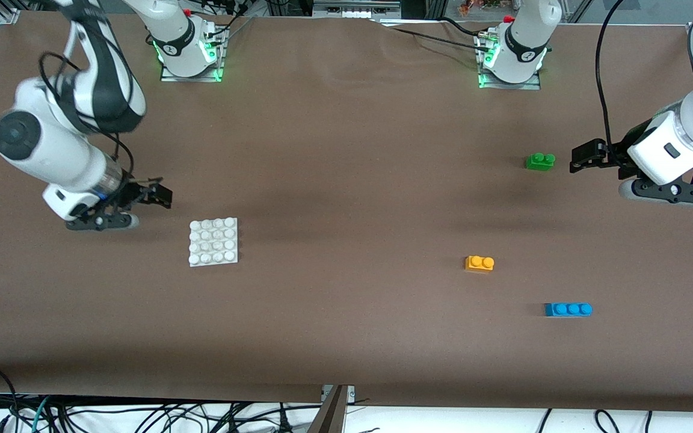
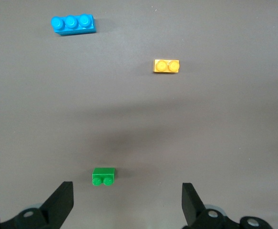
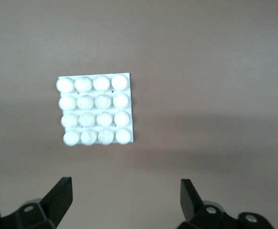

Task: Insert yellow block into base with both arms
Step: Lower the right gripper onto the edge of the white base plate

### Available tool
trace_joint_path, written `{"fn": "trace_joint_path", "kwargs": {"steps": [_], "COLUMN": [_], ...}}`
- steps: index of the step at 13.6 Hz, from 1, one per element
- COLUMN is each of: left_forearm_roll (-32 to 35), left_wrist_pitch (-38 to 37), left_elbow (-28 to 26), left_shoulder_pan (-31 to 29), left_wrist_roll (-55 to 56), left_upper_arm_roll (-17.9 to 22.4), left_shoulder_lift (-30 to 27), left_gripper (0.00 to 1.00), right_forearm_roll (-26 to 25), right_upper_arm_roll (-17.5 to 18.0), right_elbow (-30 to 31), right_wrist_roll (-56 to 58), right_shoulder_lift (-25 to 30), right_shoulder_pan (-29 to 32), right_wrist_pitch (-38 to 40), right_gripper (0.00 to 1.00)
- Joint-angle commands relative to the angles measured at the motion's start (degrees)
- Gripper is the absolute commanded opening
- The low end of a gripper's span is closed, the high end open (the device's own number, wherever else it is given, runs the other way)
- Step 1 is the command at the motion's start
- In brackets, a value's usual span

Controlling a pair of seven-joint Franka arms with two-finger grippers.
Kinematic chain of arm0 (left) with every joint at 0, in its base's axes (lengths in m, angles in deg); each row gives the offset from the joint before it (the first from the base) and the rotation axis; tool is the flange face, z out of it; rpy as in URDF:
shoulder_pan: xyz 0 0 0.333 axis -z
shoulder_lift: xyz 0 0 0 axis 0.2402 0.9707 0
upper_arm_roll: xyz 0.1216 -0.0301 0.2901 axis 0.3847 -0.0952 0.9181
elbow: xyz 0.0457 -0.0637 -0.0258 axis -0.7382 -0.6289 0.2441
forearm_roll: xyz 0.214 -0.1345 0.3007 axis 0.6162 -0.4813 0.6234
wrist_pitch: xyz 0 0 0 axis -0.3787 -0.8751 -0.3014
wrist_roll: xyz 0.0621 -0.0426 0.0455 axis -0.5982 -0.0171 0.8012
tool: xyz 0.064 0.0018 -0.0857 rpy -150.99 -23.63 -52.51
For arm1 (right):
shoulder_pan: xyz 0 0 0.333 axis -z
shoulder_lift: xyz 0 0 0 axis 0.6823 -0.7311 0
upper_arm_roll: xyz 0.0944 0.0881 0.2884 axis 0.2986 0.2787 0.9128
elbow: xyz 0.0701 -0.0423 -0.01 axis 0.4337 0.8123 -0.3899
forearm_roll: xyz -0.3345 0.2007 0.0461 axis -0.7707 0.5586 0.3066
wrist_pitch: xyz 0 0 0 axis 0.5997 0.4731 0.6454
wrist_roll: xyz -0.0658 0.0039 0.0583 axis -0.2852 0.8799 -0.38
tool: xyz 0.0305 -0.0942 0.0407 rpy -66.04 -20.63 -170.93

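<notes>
Nothing of the task looks done so far; the yellow block (image 1: 479,263) lies alone on the brown table (image 1: 346,337), studs up, in the half toward the left arm's end, and no gripper touches it; the base (image 1: 213,242) lies flat and bare in the half toward the right arm's end, well apart from the block, with nothing pressed on its studs. The left gripper (image 1: 581,157) hangs in the air near the table's edge at the left arm's end, just beside the green brick (image 1: 540,161), and its fingers (image 2: 62,200) stand wide with nothing between them; in the left wrist view the green brick is closest, and the yellow block and the blue brick (image 1: 568,309) are more away. The right gripper (image 1: 157,195) hovers near the table's edge at the right arm's end, close to the base, also spread wide and empty; the right wrist view shows the base lying ahead of its fingers (image 3: 60,198). The blue brick lies nearer to the front edge than the yellow block. I judge that all is left to do: to reach the yellow block, to grasp it, to carry it to the base, probably to steady the base with the other arm, and to press the block on the studs.
</notes>
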Motion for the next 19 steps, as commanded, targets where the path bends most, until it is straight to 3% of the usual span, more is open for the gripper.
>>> {"fn": "trace_joint_path", "kwargs": {"steps": [1,5,9,19], "left_forearm_roll": [1.1,1.1,1.1,1.1], "left_wrist_pitch": [-0.9,-0.9,-0.9,-1.0], "left_elbow": [0.9,0.9,0.9,0.9], "left_shoulder_pan": [0.0,0.0,0.0,0.0], "left_wrist_roll": [-0.3,-0.3,-0.3,-0.3], "left_upper_arm_roll": [0.2,0.1,0.1,0.1], "left_shoulder_lift": [0.0,-0.1,0.0,-0.1], "left_gripper": [1.00,1.00,1.00,1.00], "right_forearm_roll": [-0.8,-0.7,-0.5,-0.7], "right_upper_arm_roll": [0.6,0.7,0.7,1.3], "right_elbow": [0.8,0.9,0.3,-0.3], "right_wrist_roll": [-0.8,-0.8,-2.0,-4.2], "right_shoulder_lift": [-4.5,-12.1,-15.8,-19.1], "right_shoulder_pan": [0.3,0.2,0.1,-0.1], "right_wrist_pitch": [-6.2,-16.0,-20.4,-25.3], "right_gripper": [1.00,1.00,1.00,1.00]}}
